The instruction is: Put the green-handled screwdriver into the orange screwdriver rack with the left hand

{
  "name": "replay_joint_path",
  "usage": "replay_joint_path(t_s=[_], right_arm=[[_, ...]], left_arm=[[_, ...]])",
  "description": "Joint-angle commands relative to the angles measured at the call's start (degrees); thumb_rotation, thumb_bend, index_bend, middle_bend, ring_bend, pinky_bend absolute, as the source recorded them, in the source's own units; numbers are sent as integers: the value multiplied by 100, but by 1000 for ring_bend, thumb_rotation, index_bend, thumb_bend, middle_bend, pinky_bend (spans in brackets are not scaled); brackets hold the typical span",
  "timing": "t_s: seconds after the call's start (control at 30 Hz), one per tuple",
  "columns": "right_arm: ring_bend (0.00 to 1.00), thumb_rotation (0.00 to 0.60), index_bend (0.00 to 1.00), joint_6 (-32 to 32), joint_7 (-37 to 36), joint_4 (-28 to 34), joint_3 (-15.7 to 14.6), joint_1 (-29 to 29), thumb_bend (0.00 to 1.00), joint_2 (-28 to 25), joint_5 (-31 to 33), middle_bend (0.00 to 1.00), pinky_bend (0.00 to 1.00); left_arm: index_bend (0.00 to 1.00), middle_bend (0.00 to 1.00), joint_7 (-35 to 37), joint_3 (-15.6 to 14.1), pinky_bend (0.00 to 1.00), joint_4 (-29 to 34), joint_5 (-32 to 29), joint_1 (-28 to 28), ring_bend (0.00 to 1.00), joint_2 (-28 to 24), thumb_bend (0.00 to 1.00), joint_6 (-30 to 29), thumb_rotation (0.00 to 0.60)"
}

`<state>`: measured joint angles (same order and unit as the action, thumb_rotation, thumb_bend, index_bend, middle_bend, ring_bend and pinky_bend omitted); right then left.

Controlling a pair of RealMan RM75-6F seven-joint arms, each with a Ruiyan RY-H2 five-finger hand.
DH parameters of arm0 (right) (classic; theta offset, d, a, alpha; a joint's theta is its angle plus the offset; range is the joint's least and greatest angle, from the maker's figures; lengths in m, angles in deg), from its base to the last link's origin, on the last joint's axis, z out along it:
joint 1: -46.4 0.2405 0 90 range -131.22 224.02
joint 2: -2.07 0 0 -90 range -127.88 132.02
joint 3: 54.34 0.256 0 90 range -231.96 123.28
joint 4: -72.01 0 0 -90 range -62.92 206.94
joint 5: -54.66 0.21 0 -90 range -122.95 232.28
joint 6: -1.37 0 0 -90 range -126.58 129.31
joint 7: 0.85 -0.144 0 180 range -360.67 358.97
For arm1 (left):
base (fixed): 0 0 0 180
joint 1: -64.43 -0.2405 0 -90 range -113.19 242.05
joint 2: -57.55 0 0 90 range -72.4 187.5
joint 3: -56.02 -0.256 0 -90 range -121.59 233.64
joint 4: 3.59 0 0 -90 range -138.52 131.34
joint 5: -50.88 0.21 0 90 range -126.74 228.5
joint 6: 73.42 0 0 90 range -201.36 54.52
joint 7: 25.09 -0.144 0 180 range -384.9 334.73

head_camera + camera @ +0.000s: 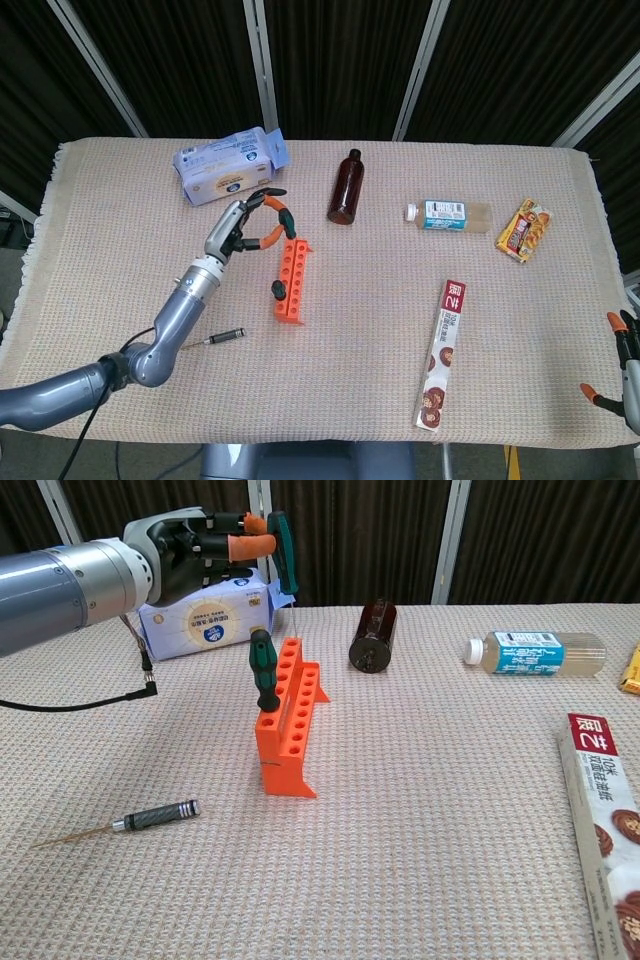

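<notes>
The left hand is gripping the green-handled screwdriver between its orange-tipped fingers, holding the handle upright above the far end of the orange screwdriver rack; in the chest view the thin shaft is hanging down toward the rack's far holes, though whether the tip is touching them cannot be told. In the head view the same hand is hovering just beside the rack's far end.

Another green-handled screwdriver is already standing in the rack at its near end. The rack is sitting around the middle of the worktop, left of centre. A slim black-handled screwdriver is lying flat toward the near-left of the worktop, well apart from the rack.

A blue and white tissue pack is lying near the far edge behind the hand. A brown bottle is lying to the right of it, then a clear water bottle with a blue label, and a yellow snack packet near the right edge. A long white biscuit box is lying toward the near-right.

The right hand is showing only at the near-right corner, its orange-tipped fingers spread and holding nothing.
</notes>
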<state>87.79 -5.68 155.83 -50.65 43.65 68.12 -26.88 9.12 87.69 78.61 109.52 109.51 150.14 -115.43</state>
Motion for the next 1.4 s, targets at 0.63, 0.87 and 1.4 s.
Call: replay_joint_path(t_s=[0.63,0.87,1.4], right_arm=[[0,600,4,-14,-2,-6,6,1,0,8,-1,0,33],[0,600,4,-28,13,2,10,9,0,7,1,0,33],[0,600,4,-31,-7,-15,11,-4,0,11,17,0,33]], left_arm=[[617,153,43,-275,18,4,184,6,0,-113,555,-212,600],[617,153,106,-327,18,103,252,-19,0,-208,555,-246,600],[618,153,74,-528,18,18,269,43,0,-159,555,-246,600]])
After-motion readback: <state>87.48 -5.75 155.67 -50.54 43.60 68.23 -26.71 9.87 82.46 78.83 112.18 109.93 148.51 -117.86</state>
